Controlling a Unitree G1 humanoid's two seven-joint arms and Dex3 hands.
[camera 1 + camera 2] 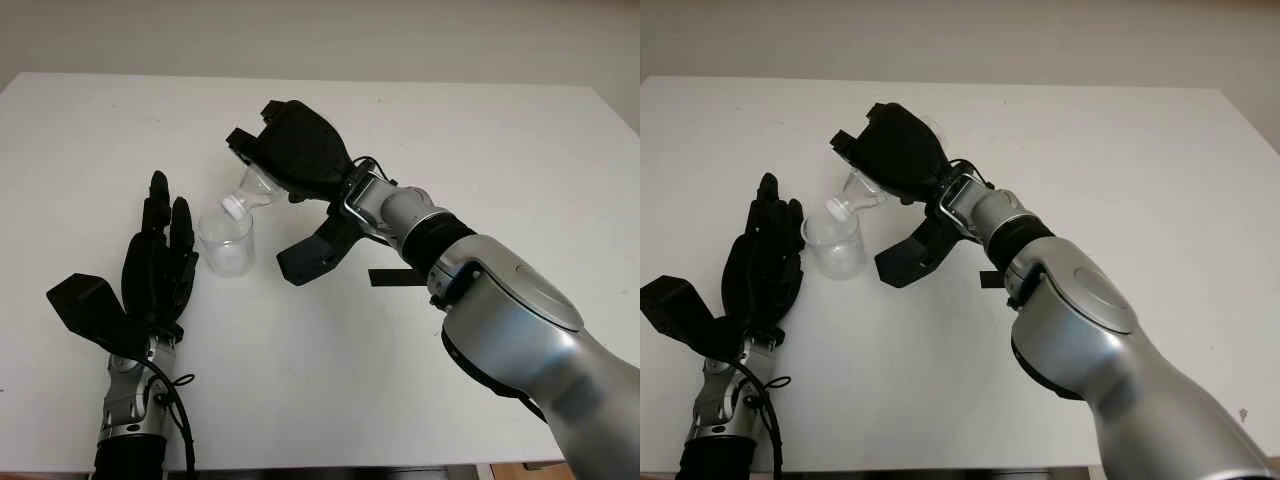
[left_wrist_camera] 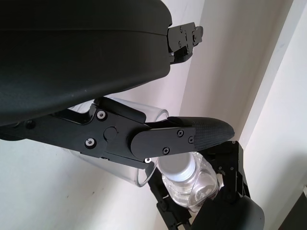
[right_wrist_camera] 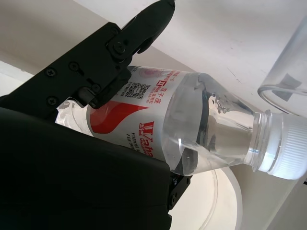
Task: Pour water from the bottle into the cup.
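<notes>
Over the white table (image 1: 480, 130), the right hand (image 1: 295, 150) grips a clear water bottle (image 3: 158, 124) tipped steeply down, its white cap (image 1: 232, 207) on and poised at the rim of the clear plastic cup (image 1: 226, 243), while the left hand (image 1: 160, 265) sits open just beside that cup.

We see the cup (image 1: 226, 240) standing on the counter (image 1: 480, 130), left hand (image 1: 160, 262) open just left of it, right hand (image 1: 292, 150) behind and right, gripping the bottle (image 1: 254, 190) tilted, capped mouth over the cup's rim
</notes>
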